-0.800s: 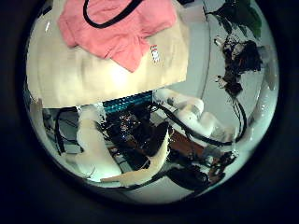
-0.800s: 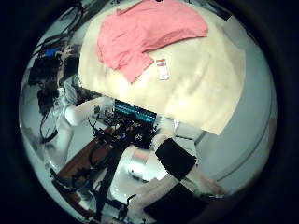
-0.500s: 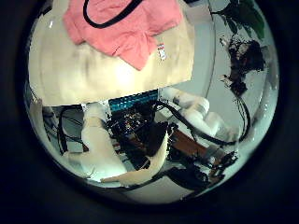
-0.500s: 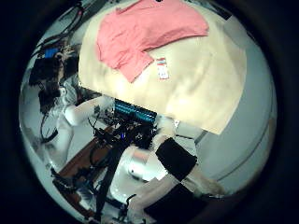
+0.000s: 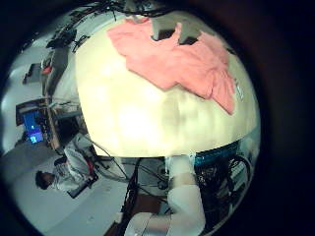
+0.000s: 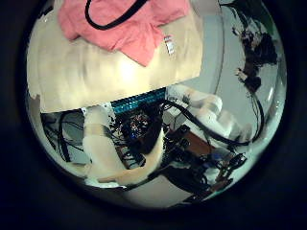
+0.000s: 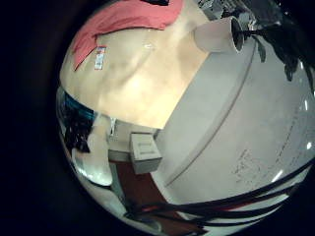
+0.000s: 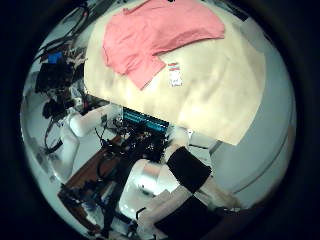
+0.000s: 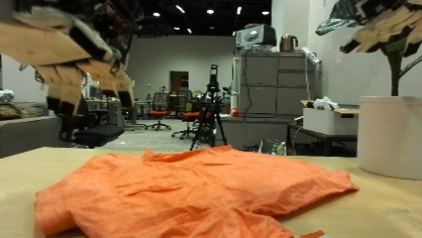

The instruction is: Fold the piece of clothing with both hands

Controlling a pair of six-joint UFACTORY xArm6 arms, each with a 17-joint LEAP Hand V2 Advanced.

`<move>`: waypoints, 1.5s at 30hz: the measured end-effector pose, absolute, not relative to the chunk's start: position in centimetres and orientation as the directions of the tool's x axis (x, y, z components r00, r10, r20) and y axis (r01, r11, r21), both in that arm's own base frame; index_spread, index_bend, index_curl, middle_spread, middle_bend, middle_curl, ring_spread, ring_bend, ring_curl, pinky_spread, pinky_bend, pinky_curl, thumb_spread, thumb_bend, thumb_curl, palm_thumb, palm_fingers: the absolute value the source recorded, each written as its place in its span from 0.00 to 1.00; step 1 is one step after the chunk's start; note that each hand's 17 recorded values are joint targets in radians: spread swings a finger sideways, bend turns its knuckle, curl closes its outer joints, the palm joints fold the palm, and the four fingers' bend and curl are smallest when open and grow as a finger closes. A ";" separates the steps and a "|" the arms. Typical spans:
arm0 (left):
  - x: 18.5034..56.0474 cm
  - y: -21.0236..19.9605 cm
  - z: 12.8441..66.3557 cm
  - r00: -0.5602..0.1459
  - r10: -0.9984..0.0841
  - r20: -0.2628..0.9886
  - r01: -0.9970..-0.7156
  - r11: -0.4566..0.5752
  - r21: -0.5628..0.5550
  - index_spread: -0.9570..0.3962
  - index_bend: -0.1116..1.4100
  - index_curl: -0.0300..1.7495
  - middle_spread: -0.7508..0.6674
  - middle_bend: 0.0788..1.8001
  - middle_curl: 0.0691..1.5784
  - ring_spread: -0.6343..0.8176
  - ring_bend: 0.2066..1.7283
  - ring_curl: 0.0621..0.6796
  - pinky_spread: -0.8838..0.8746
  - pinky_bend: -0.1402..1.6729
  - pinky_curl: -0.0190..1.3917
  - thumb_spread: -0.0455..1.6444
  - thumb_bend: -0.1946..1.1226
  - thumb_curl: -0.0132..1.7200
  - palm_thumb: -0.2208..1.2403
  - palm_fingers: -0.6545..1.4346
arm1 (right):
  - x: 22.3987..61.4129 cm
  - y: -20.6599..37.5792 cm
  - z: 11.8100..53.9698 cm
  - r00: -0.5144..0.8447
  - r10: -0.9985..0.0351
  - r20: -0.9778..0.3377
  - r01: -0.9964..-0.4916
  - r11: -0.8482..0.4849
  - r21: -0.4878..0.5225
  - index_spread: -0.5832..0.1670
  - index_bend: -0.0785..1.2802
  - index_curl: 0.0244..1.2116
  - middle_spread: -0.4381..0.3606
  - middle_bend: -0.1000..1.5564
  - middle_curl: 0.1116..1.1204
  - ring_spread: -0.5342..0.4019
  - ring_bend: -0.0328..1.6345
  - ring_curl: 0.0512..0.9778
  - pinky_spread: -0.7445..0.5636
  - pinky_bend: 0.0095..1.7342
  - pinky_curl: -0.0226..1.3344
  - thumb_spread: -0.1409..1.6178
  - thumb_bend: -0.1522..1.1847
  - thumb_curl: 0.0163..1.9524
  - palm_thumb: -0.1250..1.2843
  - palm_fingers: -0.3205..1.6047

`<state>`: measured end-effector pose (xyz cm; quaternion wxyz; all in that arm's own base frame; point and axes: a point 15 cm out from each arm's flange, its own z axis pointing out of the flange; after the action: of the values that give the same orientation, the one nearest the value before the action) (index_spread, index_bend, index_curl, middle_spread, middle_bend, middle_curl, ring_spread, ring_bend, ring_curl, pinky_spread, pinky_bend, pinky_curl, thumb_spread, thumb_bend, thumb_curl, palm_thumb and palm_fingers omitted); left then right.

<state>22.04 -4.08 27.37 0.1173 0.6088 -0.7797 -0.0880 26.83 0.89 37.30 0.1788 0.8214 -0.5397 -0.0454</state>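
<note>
An orange shirt (image 9: 185,193) lies spread and rumpled on the tan table (image 9: 382,213), with a small white tag (image 8: 173,73) at one edge. My left hand (image 9: 72,45) hangs high above the shirt's side, fingers relaxed and empty. My right hand (image 9: 382,25) hovers just as high over the table's other side, fingers loose, holding nothing. The palm views look down from well above on the shirt (image 5: 177,61) (image 6: 115,24) (image 7: 118,25) (image 8: 155,32). Neither hand touches the cloth.
A white cylindrical pot (image 9: 390,134) with a plant stands at the edge on the table under the right hand, seen also in the right little finger side view as the pot (image 7: 217,34). Bare tabletop (image 8: 220,90) lies beside the shirt.
The left thumb side picture has shifted a little, so the left hand has moved slightly above the table. The right hand's view and the shirt are as before.
</note>
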 end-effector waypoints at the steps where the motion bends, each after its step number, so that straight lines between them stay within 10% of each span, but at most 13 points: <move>1: 22.3 -4.5 26.9 -0.250 -0.965 0.073 -0.925 0.261 0.276 0.70 0.19 0.20 0.67 0.05 0.17 0.75 0.15 0.25 0.77 0.22 0.24 0.62 0.13 0.19 0.31 0.36 | 26.8 1.1 37.1 0.411 -0.905 0.109 -0.869 -0.353 0.346 0.29 0.18 0.22 0.62 0.17 0.19 0.84 0.18 0.22 0.82 0.22 0.25 0.77 0.10 0.12 0.45 0.19; 14: 26.2 -2.7 17.1 -0.524 -0.850 -0.047 -0.760 0.442 0.476 0.74 0.15 0.17 0.81 0.04 0.12 0.82 0.13 0.24 0.80 0.22 0.24 0.58 0.12 0.17 0.22 0.24 | 26.1 2.2 35.9 0.346 -0.933 0.103 -0.886 -0.289 0.364 0.32 0.18 0.23 0.65 0.17 0.18 0.85 0.18 0.22 0.82 0.21 0.25 0.78 0.11 0.12 0.46 0.20; 31: 29.8 -2.2 16.7 -0.555 -0.830 -0.057 -0.781 0.497 0.379 0.77 0.20 0.15 0.73 0.12 0.12 0.80 0.11 0.23 0.80 0.17 0.21 0.56 0.13 0.18 0.21 0.36 | 26.1 3.2 35.0 0.339 -0.937 0.086 -0.877 -0.282 0.388 0.32 0.18 0.23 0.66 0.17 0.19 0.86 0.17 0.22 0.83 0.20 0.25 0.79 0.10 0.12 0.46 0.20; 37: 31.3 -2.8 18.2 -0.546 -0.835 -0.071 -0.812 0.507 0.289 0.64 0.19 0.17 0.49 0.37 0.21 0.39 0.35 0.36 0.49 0.25 0.21 0.61 0.15 0.19 0.31 0.82 | 26.1 3.1 35.0 0.336 -0.938 0.086 -0.878 -0.279 0.388 0.32 0.18 0.23 0.67 0.17 0.19 0.86 0.16 0.22 0.83 0.20 0.25 0.79 0.10 0.12 0.46 0.20; 45: 32.0 -3.2 18.9 -0.549 -0.833 -0.068 -0.819 0.520 0.241 0.50 0.27 0.24 0.31 0.42 0.33 0.18 0.36 0.54 0.27 0.34 0.30 0.64 0.13 0.19 0.35 0.69 | 26.0 3.1 35.0 0.337 -0.937 0.086 -0.877 -0.280 0.390 0.33 0.19 0.24 0.67 0.17 0.19 0.86 0.16 0.22 0.83 0.19 0.25 0.79 0.10 0.12 0.46 0.20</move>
<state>32.05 -3.18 18.88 0.0277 0.4740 -0.8715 -0.1230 25.98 3.08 35.00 0.1873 0.7960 -0.5699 -0.0802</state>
